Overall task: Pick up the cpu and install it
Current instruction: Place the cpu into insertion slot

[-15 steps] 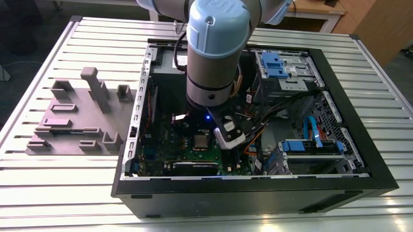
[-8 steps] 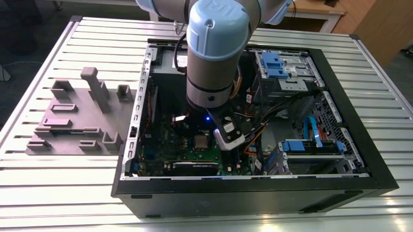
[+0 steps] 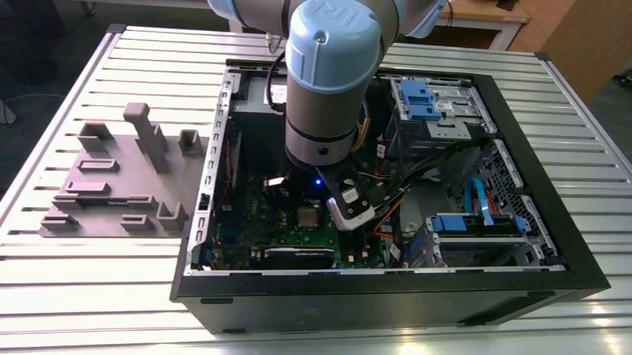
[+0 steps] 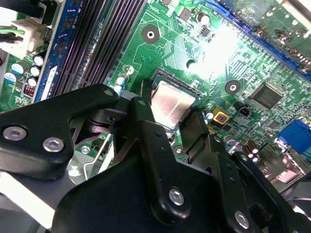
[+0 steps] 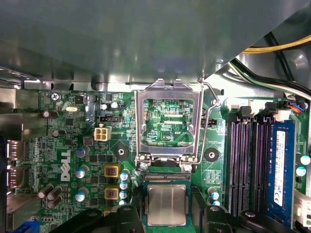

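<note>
Held just above its socket on the green motherboard (image 5: 63,145), the cpu (image 5: 166,205) shows you its shiny square metal top. Your gripper (image 5: 167,216) hangs over it with its fingers (image 5: 127,213) closed on it, one on each of two opposite sides, leaving no gap to the chip's edges.

Treat the chip as light, stiff and slick-topped, with a fragile underside. Your safest hold is probably on two opposite edges, squeezed gently.

Just beside the chip, the metal load plate (image 5: 141,121) stands hinged open, with its wire lever (image 5: 210,122) raised alongside. Small capacitors (image 5: 124,177) crowd one side of the socket, and black memory slots (image 5: 243,160) run along the other. The walls of the computer case (image 3: 375,299) and loose cables (image 3: 434,159) hem in your arm (image 3: 331,74).
</note>
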You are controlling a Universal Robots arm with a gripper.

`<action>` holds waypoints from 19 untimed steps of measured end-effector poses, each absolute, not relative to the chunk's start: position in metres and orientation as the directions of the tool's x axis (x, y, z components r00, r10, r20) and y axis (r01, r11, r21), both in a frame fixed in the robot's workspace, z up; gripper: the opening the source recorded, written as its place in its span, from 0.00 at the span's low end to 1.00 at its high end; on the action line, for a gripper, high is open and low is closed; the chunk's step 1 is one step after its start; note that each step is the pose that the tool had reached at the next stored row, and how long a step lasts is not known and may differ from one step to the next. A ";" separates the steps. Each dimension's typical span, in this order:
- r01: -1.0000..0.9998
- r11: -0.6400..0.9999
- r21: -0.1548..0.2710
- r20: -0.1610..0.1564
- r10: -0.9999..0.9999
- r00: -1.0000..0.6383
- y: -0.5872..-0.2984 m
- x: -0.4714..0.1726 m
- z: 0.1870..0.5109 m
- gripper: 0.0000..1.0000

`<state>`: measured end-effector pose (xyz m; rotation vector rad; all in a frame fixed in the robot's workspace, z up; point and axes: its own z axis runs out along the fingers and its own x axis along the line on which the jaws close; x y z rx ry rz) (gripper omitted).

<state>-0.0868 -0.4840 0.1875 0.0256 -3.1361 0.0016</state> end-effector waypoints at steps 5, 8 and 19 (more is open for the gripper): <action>-0.016 1.000 -0.001 0.005 -0.016 -1.000 -0.484 -0.087 0.187 0.47; -0.016 1.000 0.000 0.005 -0.016 -1.000 -0.484 -0.087 0.188 0.47; -0.004 1.000 -0.001 0.006 -0.004 -1.000 -0.484 -0.086 0.187 0.47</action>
